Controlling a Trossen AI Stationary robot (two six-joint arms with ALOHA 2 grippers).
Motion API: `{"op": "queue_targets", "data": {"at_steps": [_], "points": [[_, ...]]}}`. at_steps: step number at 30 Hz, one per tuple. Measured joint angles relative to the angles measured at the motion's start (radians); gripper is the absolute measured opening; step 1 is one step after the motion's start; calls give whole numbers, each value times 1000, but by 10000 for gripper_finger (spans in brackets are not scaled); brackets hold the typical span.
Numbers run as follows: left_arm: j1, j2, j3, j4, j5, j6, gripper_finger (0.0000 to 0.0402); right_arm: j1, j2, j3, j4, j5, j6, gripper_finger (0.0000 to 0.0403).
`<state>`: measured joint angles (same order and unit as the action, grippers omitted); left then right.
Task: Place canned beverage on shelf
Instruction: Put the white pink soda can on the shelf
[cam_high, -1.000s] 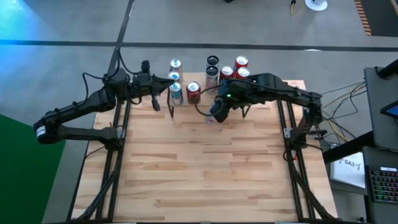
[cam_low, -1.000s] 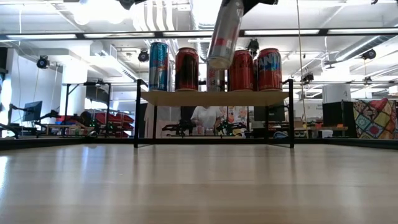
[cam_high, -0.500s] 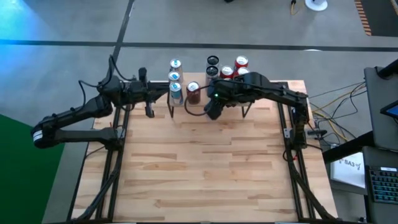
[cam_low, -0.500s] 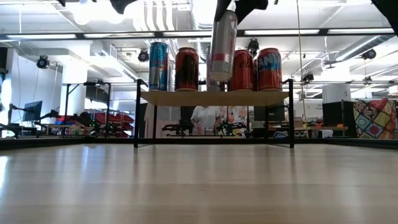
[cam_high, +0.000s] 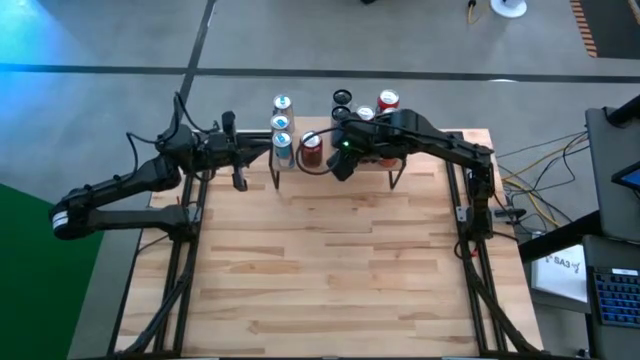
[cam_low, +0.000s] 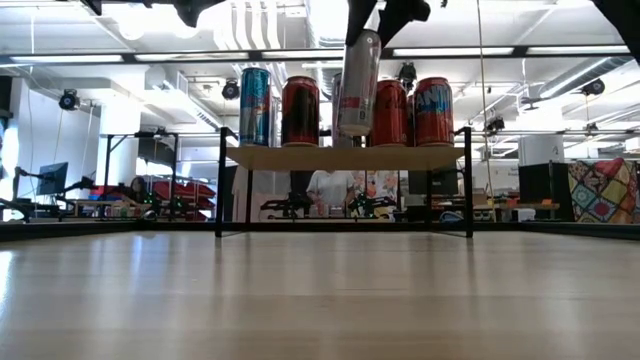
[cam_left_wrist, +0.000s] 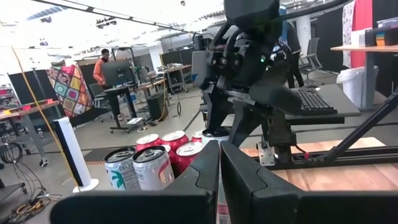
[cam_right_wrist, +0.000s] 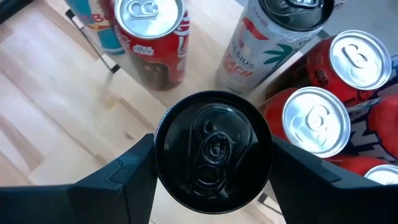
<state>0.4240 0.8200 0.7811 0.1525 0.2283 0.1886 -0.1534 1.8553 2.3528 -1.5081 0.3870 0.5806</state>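
The shelf (cam_low: 345, 157), a low riser with a light wooden top and thin black legs, stands at the table's far edge (cam_high: 335, 150). On it stand a blue can (cam_low: 255, 105), a red can (cam_low: 300, 110) and more red cans (cam_low: 412, 112). My right gripper (cam_high: 343, 165) is shut on a silver can with a black top (cam_low: 358, 75) over the shelf's middle, between the red cans. My left gripper (cam_high: 240, 172) is shut and empty, just left of the shelf. My right gripper pinches the can's upper side wall (cam_right_wrist: 160, 146) between its two fingers (cam_right_wrist: 130, 171), one on each side of the black top (cam_right_wrist: 213, 149). The fingers come from above, pointing down. The can hangs nearly upright, slightly tilted, its bottom (cam_low: 352, 130) just clear of the shelf top.
A white-and-silver can (cam_right_wrist: 280, 37) and red cans (cam_right_wrist: 314, 121) stand close around the held can. More cans (cam_high: 282, 105) stand along the shelf's far side. The slatted wooden tabletop (cam_high: 330, 270) stretches toward the near edge. People and desks show in the room behind.
My right gripper has carried the can toward the table's far edge and down to just above the shelf top. The can has turned from clearly tilted to nearly upright. My left arm has drawn back a little toward the table's left edge.
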Motion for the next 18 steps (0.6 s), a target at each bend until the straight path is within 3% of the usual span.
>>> {"op": "queue_targets", "data": {"at_steps": [18], "points": [[0, 3, 0, 13, 0, 0, 0, -22, 11, 0, 54, 13, -58, 241]]}}
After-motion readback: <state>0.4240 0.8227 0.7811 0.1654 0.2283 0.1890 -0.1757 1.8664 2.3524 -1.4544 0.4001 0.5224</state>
